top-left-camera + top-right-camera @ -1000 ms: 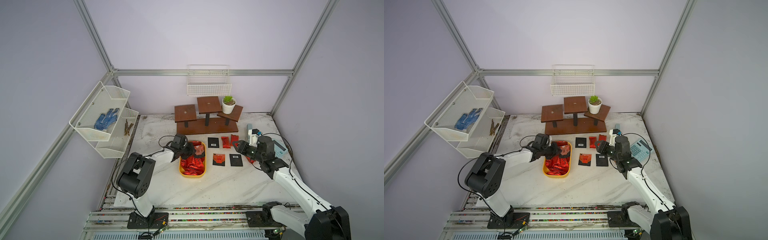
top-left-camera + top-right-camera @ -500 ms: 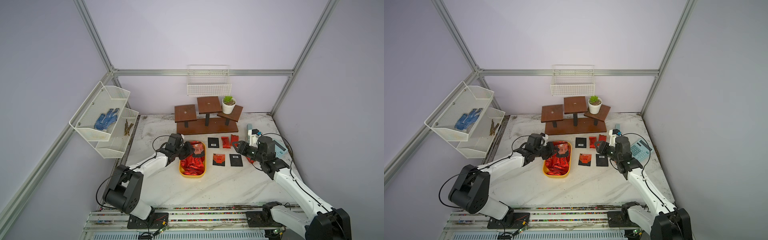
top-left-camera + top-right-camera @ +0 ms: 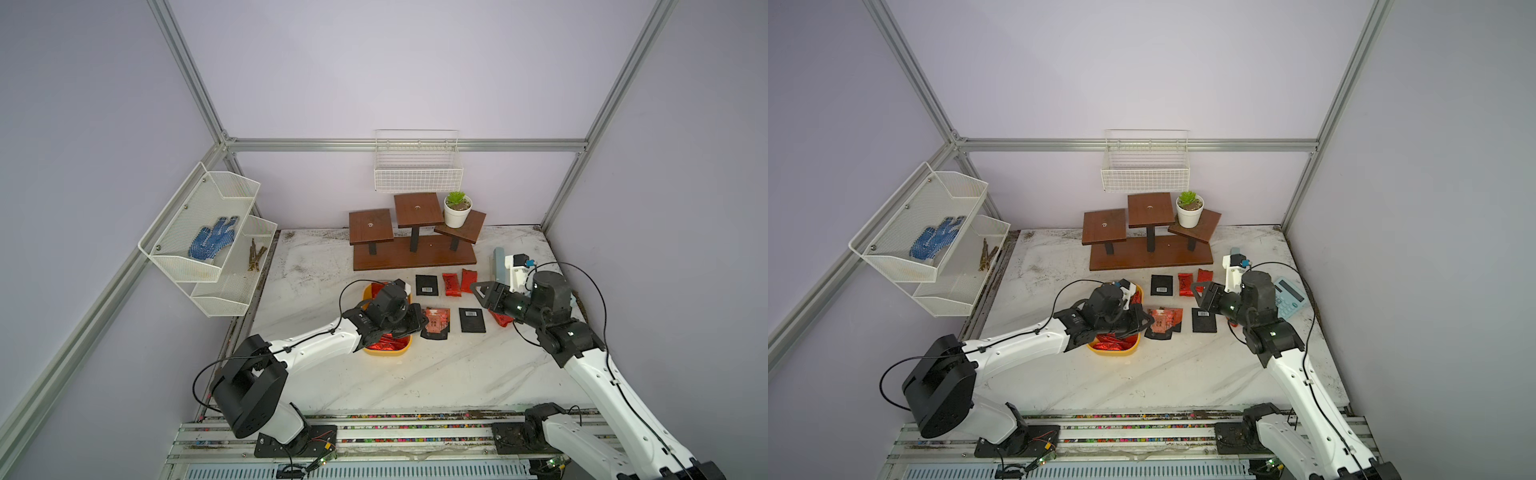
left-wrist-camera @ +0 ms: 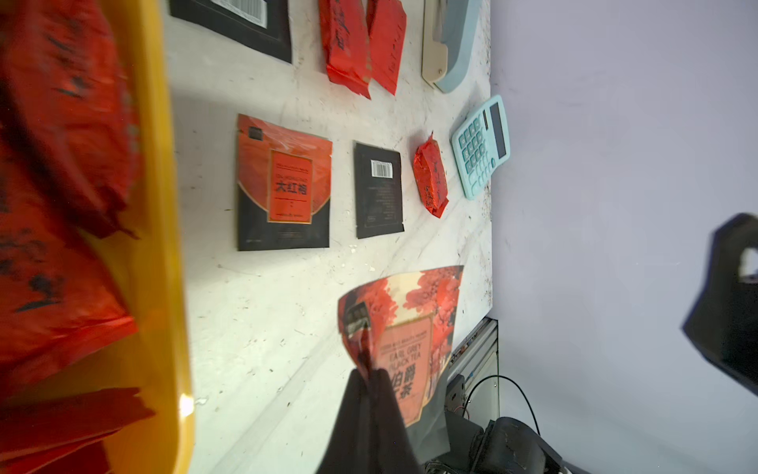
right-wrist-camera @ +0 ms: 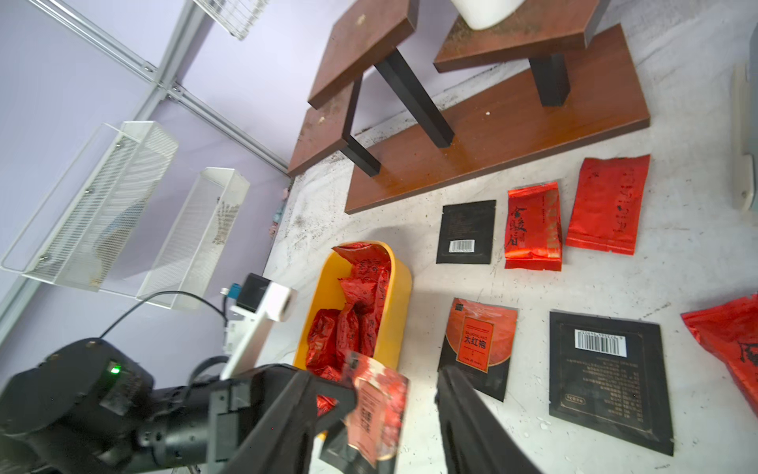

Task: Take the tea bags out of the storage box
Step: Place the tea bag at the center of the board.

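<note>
The yellow storage box (image 3: 386, 353) (image 3: 1113, 353) (image 5: 404, 287) (image 4: 164, 205) holds several red foil tea bags (image 5: 348, 328) (image 4: 61, 164). My left gripper (image 3: 419, 322) (image 3: 1144, 322) (image 4: 371, 377) is shut on a red and black tea sachet (image 4: 410, 328) (image 5: 377, 410), held above the table just past the box's right wall. Black sachets (image 3: 427, 284) (image 3: 471, 320), an orange-fronted sachet (image 5: 476, 349) (image 4: 283, 184) and red foil packets (image 3: 451, 284) (image 3: 468, 279) lie on the table. To their right my right gripper (image 3: 484, 293) (image 5: 369, 381) hangs open, pointing at the left gripper.
A brown wooden step stand (image 3: 413, 253) with a white plant pot (image 3: 456, 210) stands at the back. A turquoise calculator (image 3: 1289, 297) and a pale blue stapler (image 3: 498, 266) sit at the right. White wire baskets hang on the left wall (image 3: 208, 232) and back wall (image 3: 417, 166).
My left gripper has carried the sachet from over the box's far end rightward and toward the front, past the box's right wall. The right arm has shifted slightly to the right.
</note>
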Available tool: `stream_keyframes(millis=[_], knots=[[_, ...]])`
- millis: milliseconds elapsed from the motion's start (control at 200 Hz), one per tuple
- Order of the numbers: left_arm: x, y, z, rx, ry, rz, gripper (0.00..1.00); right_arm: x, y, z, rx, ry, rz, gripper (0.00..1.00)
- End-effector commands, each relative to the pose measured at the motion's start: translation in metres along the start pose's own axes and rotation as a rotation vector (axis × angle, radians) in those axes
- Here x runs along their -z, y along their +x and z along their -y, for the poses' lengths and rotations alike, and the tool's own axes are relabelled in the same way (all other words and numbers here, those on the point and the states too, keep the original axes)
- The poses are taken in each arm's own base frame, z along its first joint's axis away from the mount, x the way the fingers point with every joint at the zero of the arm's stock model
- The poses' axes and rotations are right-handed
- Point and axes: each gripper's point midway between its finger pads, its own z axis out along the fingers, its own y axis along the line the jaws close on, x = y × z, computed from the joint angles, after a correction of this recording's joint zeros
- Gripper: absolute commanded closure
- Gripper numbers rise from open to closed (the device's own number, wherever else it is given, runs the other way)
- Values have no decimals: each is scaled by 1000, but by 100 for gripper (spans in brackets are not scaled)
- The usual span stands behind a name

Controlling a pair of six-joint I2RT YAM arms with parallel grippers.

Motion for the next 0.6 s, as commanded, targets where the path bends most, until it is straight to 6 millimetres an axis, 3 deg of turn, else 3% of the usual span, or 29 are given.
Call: stream_keyframes(millis=[0, 195, 355, 530, 595], knots=[[-22, 2, 27, -11, 28, 42, 100, 21, -3, -15, 17, -14, 6, 46], [-82, 40, 34, -38, 1, -26, 100, 42, -1, -28, 5, -45, 22, 46], [-124, 63, 26, -44, -40, -56, 100, 55, 7, -32, -4, -63, 23, 46], [-146, 76, 22, -58, -73, -58, 100, 68, 20, -33, -5, -75, 14, 45], [-148, 81, 21, -62, -86, -51, 94, 72, 26, -32, -3, -76, 9, 45]])
